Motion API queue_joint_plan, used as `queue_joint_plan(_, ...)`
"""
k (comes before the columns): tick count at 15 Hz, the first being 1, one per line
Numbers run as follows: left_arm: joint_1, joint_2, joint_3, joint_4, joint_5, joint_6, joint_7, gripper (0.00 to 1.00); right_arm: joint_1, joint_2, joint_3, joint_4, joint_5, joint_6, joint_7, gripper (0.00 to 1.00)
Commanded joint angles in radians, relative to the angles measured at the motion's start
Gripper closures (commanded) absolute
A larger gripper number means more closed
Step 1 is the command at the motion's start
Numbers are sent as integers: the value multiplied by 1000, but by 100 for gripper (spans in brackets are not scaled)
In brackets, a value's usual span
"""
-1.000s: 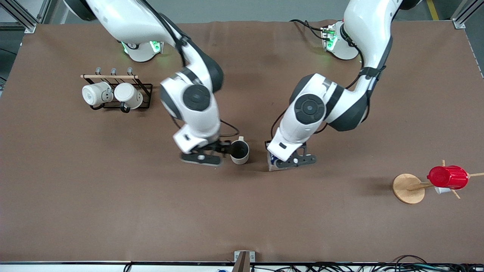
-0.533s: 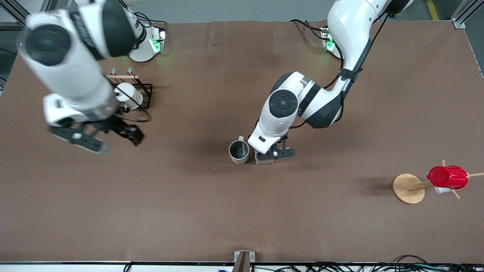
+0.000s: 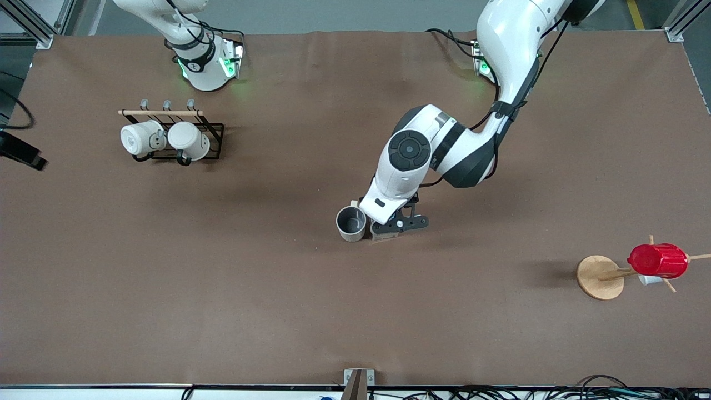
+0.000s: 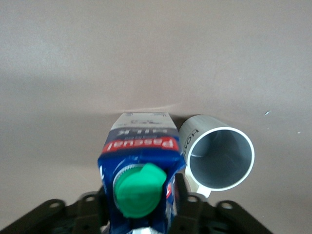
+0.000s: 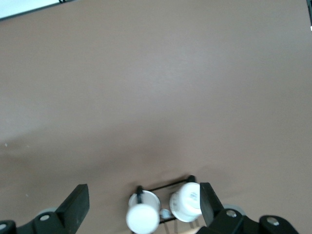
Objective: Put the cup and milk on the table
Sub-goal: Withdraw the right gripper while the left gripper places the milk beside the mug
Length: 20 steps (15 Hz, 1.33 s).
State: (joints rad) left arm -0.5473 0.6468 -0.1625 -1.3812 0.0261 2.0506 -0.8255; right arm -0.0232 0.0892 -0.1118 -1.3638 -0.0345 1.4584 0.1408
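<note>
The cup stands upright on the brown table, near its middle; it also shows in the left wrist view, grey inside. My left gripper is opening around the milk, a blue-and-white carton with a green cap. The carton is upright, close beside the cup on the side toward the left arm's end. In the front view the gripper hides most of the milk. My right gripper is open and empty, high over the mug rack; only a dark part of it shows at the front view's edge.
A black rack with two white mugs stands toward the right arm's end. A red cup hangs on a wooden stand toward the left arm's end.
My right gripper let go of the cup and swung away toward the right arm's end of the table. My left gripper carried the milk up beside the cup.
</note>
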Motion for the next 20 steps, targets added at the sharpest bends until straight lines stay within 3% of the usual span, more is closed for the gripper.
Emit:
queue_joint_plan(1,12,-39,15,25,18,-18,0,0,-10,-62,-28,-115,27,33,-44,0)
queue_joint_plan(4,137,-186,34,10,21,-149,47,0,-44,-57,9,-115,64,57,-40,0)
queue_joint_plan(7,265,-306,31,8,18,-245,296,0,-38,-59,78,-107,67,53,58,0)
queue_joint_plan(13,457,-507,29,-4,17,-477,587,0,-20,-59,77,-106,68,45,59,0)
queue_joint_plan(15,506,-576,26,-65,6,-489,673,0,-21,-59,75,-106,70,46,56,0)
queue_joint_plan(20,509,-768,31,-283,2,-477,712,0,-21,-59,75,-106,68,43,46,0)
